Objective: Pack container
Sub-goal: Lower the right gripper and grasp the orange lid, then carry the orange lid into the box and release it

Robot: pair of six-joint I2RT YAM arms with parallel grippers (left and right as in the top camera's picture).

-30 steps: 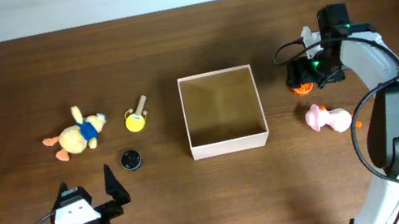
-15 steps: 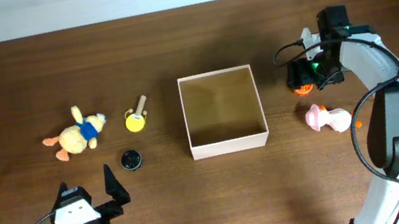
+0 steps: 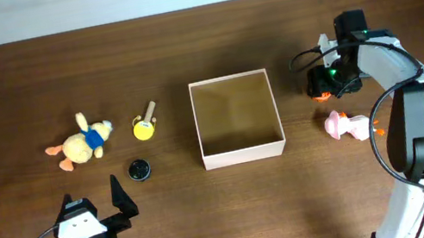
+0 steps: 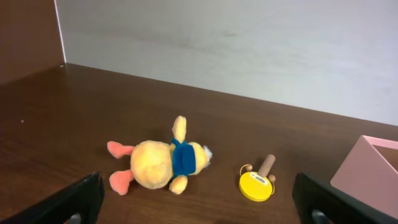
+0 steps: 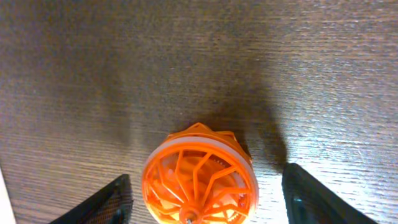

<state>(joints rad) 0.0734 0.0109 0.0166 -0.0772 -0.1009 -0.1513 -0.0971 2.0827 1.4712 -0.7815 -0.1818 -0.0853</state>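
While the brown wooden table (image 3: 200,51) takes up most of the overhead view, the container (image 3: 244,154) sits near its middle, a square shallow box with pale walls and a tan inside holding nothing.

Of the 2 arms, the right one reaches over the table to the right of the container. The right gripper (image 3: 325,87) has its jaws open on either side of an orange ball (image 5: 199,180), with a gap showing on each side of it in the wrist view. The left gripper (image 3: 91,197) is at the near left edge, jaws spread wide and holding nothing.

A yellow plush duck (image 3: 81,145) with a blue scarf lies well left of the container. A pink toy (image 3: 344,125) lies near the ball, on the container's right. A yellow toy with a wooden handle (image 3: 144,127) lies between duck and container. A small black disc (image 3: 138,168) lies near it.
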